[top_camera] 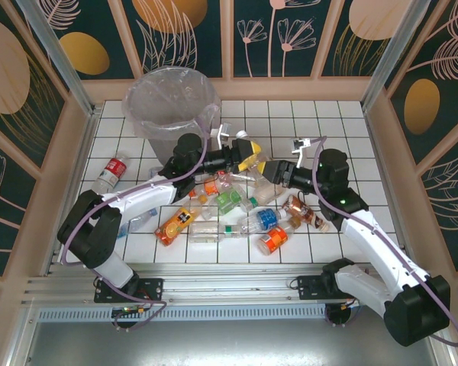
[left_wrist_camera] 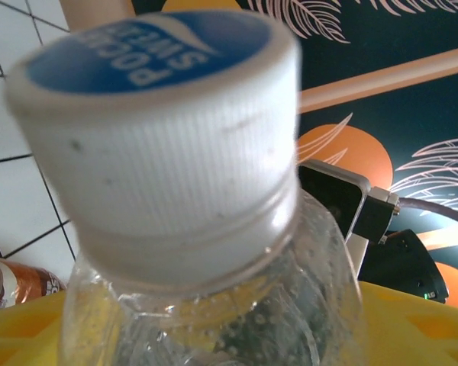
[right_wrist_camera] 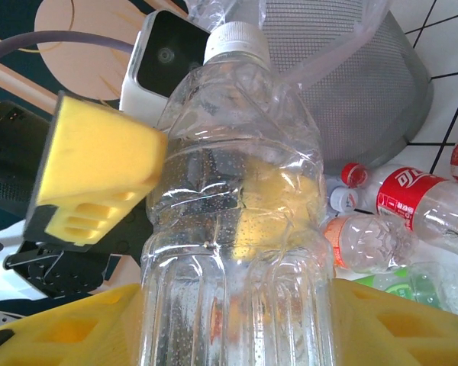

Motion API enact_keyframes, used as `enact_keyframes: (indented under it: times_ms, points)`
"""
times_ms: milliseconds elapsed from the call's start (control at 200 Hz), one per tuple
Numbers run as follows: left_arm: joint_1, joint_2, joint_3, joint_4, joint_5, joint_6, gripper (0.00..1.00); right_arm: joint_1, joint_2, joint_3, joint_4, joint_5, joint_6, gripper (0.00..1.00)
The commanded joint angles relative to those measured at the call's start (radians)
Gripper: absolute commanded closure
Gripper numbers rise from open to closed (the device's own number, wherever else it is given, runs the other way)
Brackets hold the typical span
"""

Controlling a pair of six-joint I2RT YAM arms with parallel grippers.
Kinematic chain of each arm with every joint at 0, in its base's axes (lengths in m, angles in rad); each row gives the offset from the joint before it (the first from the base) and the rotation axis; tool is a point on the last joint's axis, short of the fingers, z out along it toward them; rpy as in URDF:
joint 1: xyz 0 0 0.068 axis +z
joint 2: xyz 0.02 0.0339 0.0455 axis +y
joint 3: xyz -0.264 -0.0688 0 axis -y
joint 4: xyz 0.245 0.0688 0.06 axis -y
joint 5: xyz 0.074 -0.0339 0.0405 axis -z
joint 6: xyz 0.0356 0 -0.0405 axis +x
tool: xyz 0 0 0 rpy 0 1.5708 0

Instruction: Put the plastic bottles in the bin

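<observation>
A clear bottle (top_camera: 262,171) with a white and blue cap (left_wrist_camera: 153,114) hangs in the air over the pile, just right of the bin (top_camera: 149,84). My right gripper (top_camera: 278,174) is shut on its ribbed lower body (right_wrist_camera: 237,290), with yellow fingers (right_wrist_camera: 397,320) pressed on both sides. My left gripper (top_camera: 244,158) comes from the bin side and is closing round the bottle's upper part. One of its pads (right_wrist_camera: 99,175) lies against the shoulder, and the other shows yellow through the plastic. Several more plastic bottles (top_camera: 229,206) lie heaped on the tiles.
The grey bin (right_wrist_camera: 351,84) with its clear bag stands at the back left. A red-labelled bottle (top_camera: 111,174) lies alone at the left, and orange ones (top_camera: 175,225) lie near the front. Walls close in the tiled floor on three sides.
</observation>
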Motion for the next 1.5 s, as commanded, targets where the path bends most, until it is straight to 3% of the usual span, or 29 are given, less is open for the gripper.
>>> enact_keyframes:
  times_ms: [0,260,620,841,1171,1251,1496]
  points:
    - [-0.008,-0.016,0.038,0.016,0.005,-0.029,0.33,0.015,0.002,-0.020,0.021,0.019,-0.029,0.41]
    - [-0.008,-0.025,0.043,-0.004,-0.001,-0.011,0.40,0.023,0.002,-0.028,0.022,0.027,-0.035,0.39]
    - [-0.005,-0.054,0.157,-0.312,-0.059,0.206,0.39,0.024,-0.097,0.010,-0.068,0.043,-0.102,0.01]
    - [0.020,-0.034,0.306,-0.540,-0.099,0.344,0.38,0.023,-0.197,0.066,-0.236,0.148,-0.203,0.01]
    - [0.070,0.027,0.652,-0.958,-0.224,0.607,0.38,0.025,-0.305,0.167,-0.479,0.648,-0.228,0.01]
    - [0.087,0.040,0.728,-1.034,-0.265,0.652,0.38,0.025,-0.306,0.174,-0.501,0.653,-0.310,0.01]
    - [0.149,0.140,1.030,-1.282,-0.405,0.795,0.38,0.024,-0.352,0.146,-0.496,0.698,-0.327,0.01]
